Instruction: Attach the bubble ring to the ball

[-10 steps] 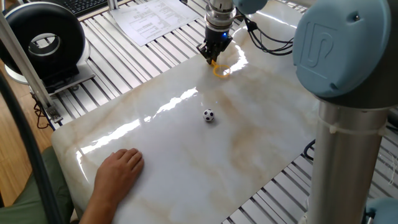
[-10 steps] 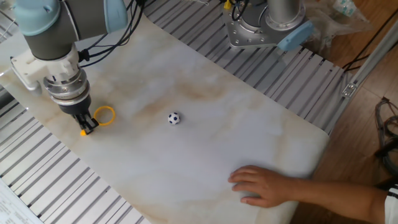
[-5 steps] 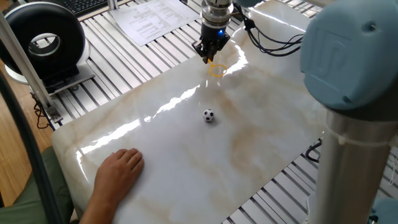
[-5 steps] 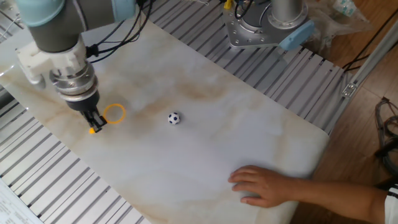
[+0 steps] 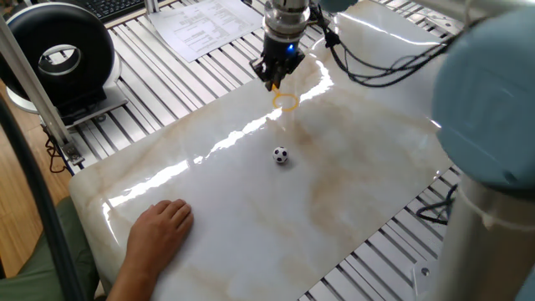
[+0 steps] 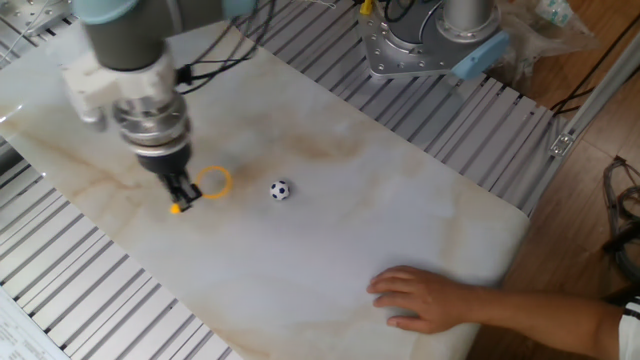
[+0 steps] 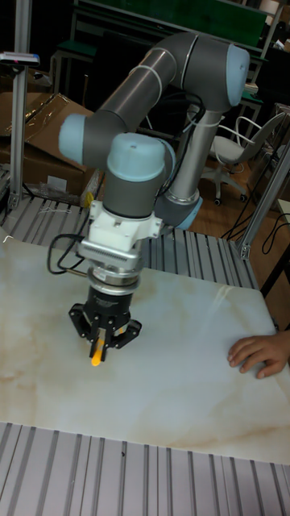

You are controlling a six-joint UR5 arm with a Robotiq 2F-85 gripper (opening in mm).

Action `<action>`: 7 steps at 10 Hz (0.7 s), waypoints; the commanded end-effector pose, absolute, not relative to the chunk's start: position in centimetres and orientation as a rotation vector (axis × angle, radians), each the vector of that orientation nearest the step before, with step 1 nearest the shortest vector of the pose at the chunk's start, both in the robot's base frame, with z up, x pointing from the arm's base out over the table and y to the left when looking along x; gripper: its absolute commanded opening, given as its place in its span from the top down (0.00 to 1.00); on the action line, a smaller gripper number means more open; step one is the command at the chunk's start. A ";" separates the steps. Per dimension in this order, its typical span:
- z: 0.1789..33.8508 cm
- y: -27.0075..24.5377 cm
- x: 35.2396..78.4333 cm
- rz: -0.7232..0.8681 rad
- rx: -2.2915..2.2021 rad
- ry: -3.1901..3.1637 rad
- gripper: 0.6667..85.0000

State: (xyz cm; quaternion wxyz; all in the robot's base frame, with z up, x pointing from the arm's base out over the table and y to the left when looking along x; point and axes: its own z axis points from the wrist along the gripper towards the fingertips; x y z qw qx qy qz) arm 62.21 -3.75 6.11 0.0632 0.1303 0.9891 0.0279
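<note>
My gripper [image 6: 182, 195] is shut on the short stub of the bubble ring [image 6: 177, 208], a thin yellow-orange hoop that sticks out sideways toward the ball. The ball [image 6: 279, 190], tiny and white with black patches, rests on the marble slab a short way beyond the hoop, not touching it. In one fixed view the gripper [image 5: 274, 81] hangs behind the ball [image 5: 280, 155], with the ring [image 5: 292, 105] between them. The tall fixed view shows the gripper [image 7: 98, 343] from the front with only the ring's orange stub [image 7: 97, 353] poking out below; the ball is hidden there.
A person's hand [image 6: 420, 295] lies flat on the marble slab [image 6: 400, 200] near its edge, also seen as the hand [image 5: 159, 226]. Slatted metal table surrounds the slab. A black round device [image 5: 58, 50] and papers [image 5: 205, 25] sit beyond it. Cables trail from the arm.
The gripper has carried the ring across the slab toward the ball, closing about half the gap. The ball and the person's hand have not moved.
</note>
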 end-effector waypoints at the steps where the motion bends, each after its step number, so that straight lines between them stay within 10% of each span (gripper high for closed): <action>1: 5.7 -0.6 59.5 0.086 0.457 2.982 0.99; 7: 4.9 1.9 56.8 0.115 0.493 2.960 0.99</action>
